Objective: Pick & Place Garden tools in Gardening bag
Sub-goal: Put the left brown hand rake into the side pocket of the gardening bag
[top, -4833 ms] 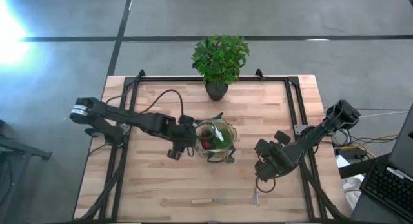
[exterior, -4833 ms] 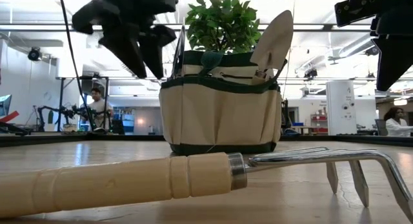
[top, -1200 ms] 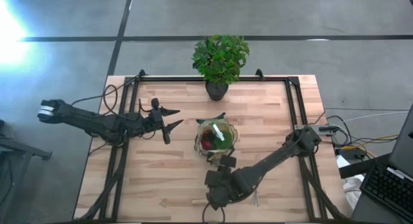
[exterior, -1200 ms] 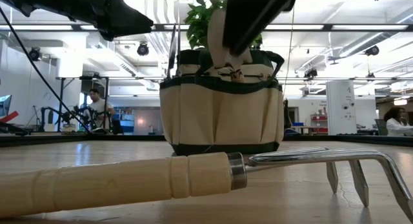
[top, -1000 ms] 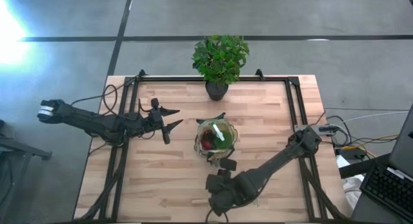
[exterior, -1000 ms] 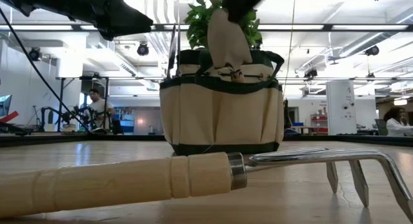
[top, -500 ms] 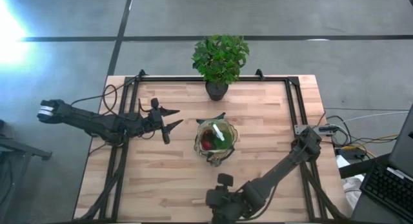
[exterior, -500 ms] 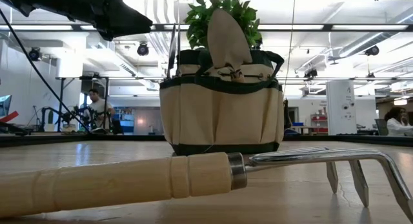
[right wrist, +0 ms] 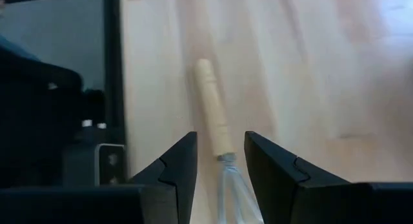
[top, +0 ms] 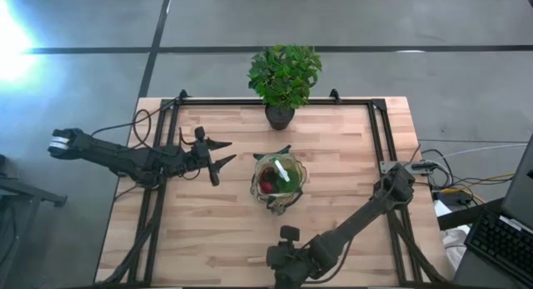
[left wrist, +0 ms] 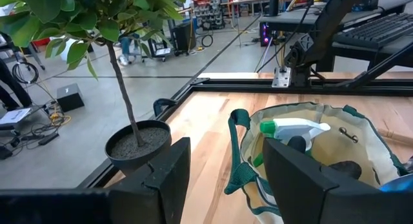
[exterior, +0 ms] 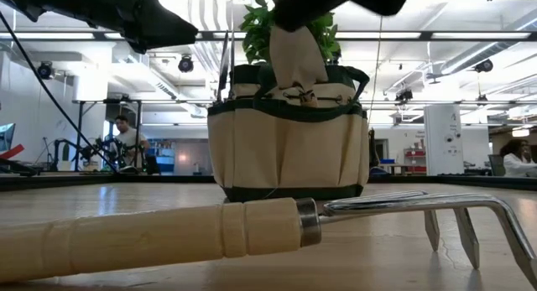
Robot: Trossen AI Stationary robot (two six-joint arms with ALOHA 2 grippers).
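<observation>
A wooden-handled rake point(exterior: 252, 228) lies flat on the table near its front edge, tines to the right in the low view. My right gripper point(right wrist: 219, 139) hangs open just above it, slanting down, with a finger on either side of the handle point(right wrist: 211, 108) and not touching it. In the high view the right gripper point(top: 287, 268) hides part of the rake. The khaki gardening bag point(top: 279, 182) stands mid-table holding a green spray bottle point(left wrist: 293, 128), a red item point(top: 266, 186) and a trowel point(exterior: 294, 48). My left gripper point(top: 226, 154) waits open, level, left of the bag.
A leafy potted plant point(top: 283, 77) stands at the table's far edge, behind the bag. Black frame rails point(top: 379, 139) run along the table's sides. The rake lies close to the near edge. Bare wood lies between the bag and the rake.
My right gripper has gone toward the table's near edge and toward the rake, tipping its fingers further downward. The rake and the bag have stayed where they were.
</observation>
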